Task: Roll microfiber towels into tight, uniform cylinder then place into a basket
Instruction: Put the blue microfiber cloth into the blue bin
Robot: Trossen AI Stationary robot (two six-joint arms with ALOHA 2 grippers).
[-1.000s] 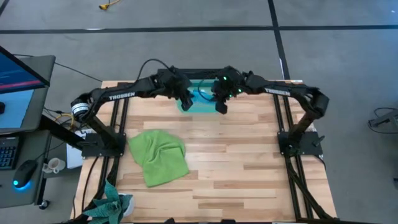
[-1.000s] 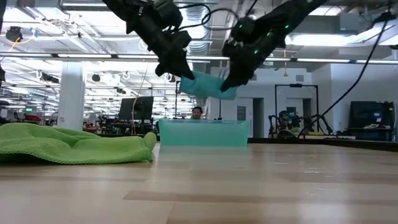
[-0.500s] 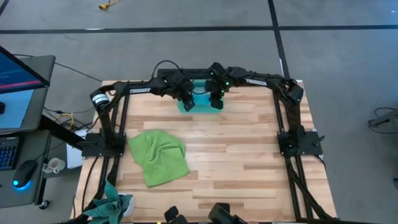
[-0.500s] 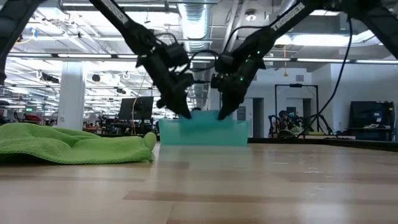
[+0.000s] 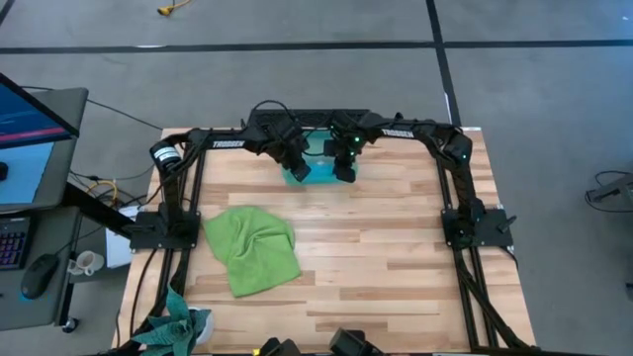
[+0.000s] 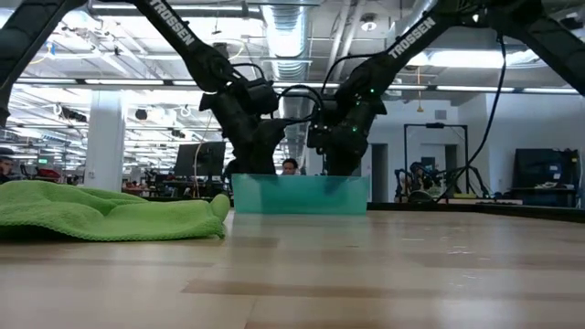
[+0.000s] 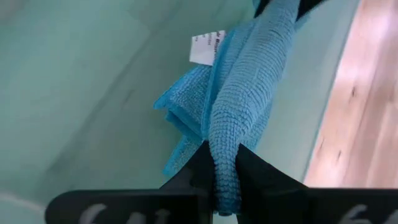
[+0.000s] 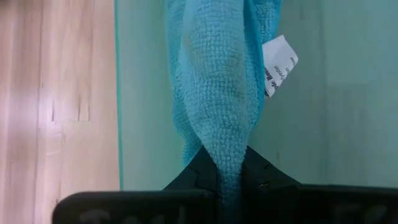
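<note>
Placing step: my left gripper (image 7: 224, 180) and right gripper (image 8: 229, 177) each pinch an end of the rolled sky-blue microfiber towel (image 7: 242, 99) inside the translucent teal plastic basket (image 5: 318, 170), top centre; next, I judge, both release, then the lime-green towel (image 5: 252, 247), lower left.

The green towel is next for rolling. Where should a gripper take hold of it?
Judging by how the green towel lies crumpled and mostly flat, an outer corner is best, coming from above: the near corner lies flat against the table, with bare wood around it. Both grippers are busy at the basket.
</note>
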